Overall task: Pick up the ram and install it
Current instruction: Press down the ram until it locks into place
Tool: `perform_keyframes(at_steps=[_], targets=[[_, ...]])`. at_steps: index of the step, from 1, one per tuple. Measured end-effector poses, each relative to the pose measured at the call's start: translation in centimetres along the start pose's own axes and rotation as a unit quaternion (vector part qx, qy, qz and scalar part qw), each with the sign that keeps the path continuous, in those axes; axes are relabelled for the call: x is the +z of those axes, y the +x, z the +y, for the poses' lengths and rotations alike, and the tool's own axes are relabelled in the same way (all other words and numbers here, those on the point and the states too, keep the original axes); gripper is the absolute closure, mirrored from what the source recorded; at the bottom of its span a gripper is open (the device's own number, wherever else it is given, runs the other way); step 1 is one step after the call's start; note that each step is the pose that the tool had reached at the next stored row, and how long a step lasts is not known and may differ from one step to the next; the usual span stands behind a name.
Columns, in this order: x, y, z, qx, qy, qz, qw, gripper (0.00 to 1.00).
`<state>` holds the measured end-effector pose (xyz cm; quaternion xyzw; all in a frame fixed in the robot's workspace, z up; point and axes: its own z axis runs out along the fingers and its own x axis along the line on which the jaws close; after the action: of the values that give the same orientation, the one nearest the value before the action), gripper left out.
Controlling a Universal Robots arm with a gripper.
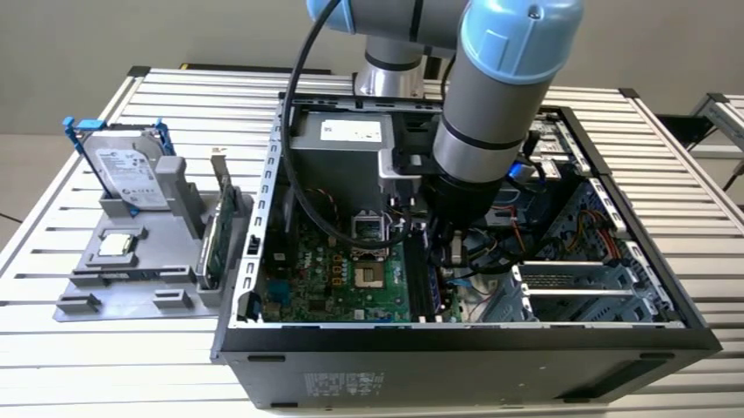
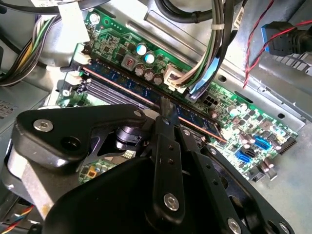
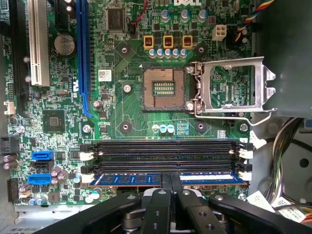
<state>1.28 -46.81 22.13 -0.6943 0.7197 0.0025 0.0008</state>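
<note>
The ram (image 3: 131,179), a long dark blue stick with a pale label, sits edge-down in the memory slot nearest my gripper on the green motherboard (image 3: 117,112). It also appears in the second wrist view, ram (image 2: 122,80), running across the board. My gripper (image 3: 174,178) is over the stick's middle, its black fingers (image 3: 187,204) close together, side by side along the stick. The gripper (image 2: 165,109) has both fingertips at the stick's top edge. In the exterior view the arm reaches down into the open computer case (image 1: 465,348), with the gripper (image 1: 440,248) low among cables.
Black memory slots (image 3: 165,151) lie beside the ram. The bare CPU socket (image 3: 163,87) has its metal frame (image 3: 231,85) flipped open. Cable bundles (image 2: 204,53) hang close by. Outside the case, a grey fixture (image 1: 128,279) holds a hard drive (image 1: 122,161) and an expansion card (image 1: 215,235).
</note>
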Motion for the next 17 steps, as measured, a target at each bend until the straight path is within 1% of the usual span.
perform_keyframes(at_steps=[5,13,15,17], targets=[[0.16,0.0,0.0,0.0,0.0,0.0,1.0,1.0],[0.19,0.0,0.0,0.0,0.0,-0.0001,1.0,1.0],[0.15,-0.01,0.0,0.0,0.0,-0.0002,1.0,1.0],[-0.06,-0.02,0.0,0.0,0.0003,-0.0012,1.0,1.0]])
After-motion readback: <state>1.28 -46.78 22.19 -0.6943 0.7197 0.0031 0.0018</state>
